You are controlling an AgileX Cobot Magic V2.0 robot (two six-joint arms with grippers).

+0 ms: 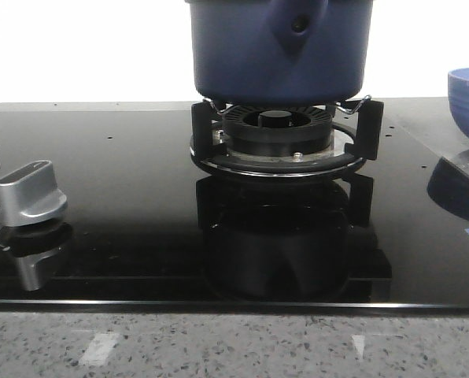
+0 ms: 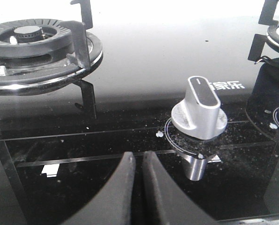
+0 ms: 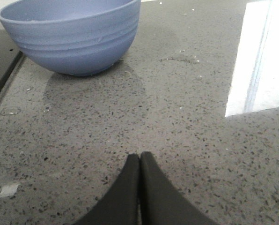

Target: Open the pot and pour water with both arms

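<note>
The dark navy pot (image 1: 280, 49) stands on the burner (image 1: 278, 135) at the middle of the front view; its top and lid are cut off by the frame. Neither arm shows in that view. My left gripper (image 2: 138, 157) is shut with nothing in it, low over the black glass hob, just short of a silver knob (image 2: 199, 111). My right gripper (image 3: 139, 158) is shut and empty over the grey speckled counter, with the light blue bowl (image 3: 73, 33) ahead of it.
The silver knob (image 1: 30, 194) sits at the hob's left in the front view. The blue bowl (image 1: 468, 93) stands at the far right. A second burner (image 2: 33, 47) with black pot supports lies beyond the left gripper. The grey counter edge (image 1: 234, 342) runs along the front.
</note>
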